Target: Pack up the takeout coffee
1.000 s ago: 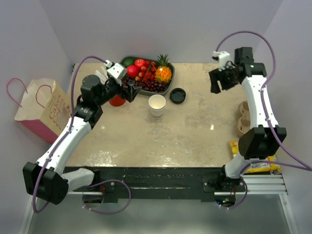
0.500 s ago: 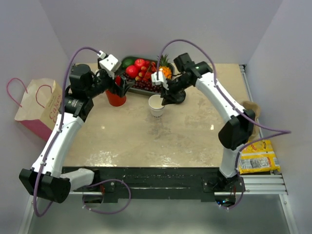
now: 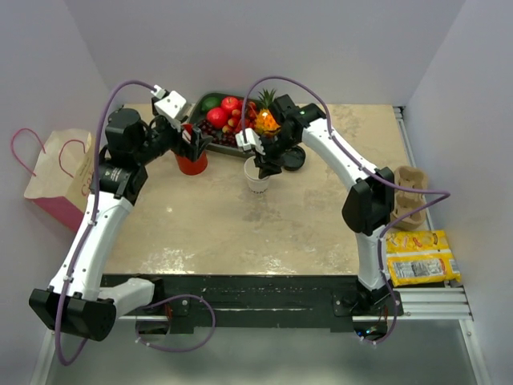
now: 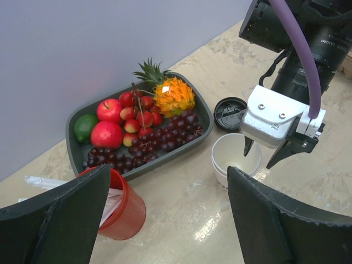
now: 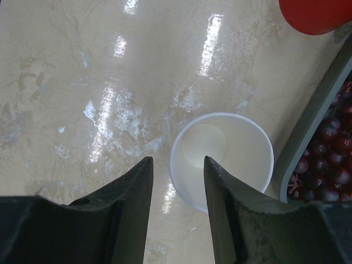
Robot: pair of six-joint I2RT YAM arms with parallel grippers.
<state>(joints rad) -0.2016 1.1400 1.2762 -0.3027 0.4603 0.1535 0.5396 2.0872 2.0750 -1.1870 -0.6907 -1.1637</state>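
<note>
Paper bag (image 3: 62, 168) sits off the table, far left of left claw (image 3: 195, 139). That claw hangs wide apart and empty over red cup (image 3: 192, 164). Right claw (image 5: 177, 162), jaws apart, straddles one wall of the white paper cup (image 5: 236, 159). Black lid (image 4: 230, 113) lies loose just beyond it. No lidded coffee in view. Risk: pinching that thin wall could crumple or tip the cup, and a low left claw could knock the red cup. Tabletop (image 3: 240, 233) is glossy beige stone with glare; pale lilac walls (image 3: 280, 48) stand close round.
</note>
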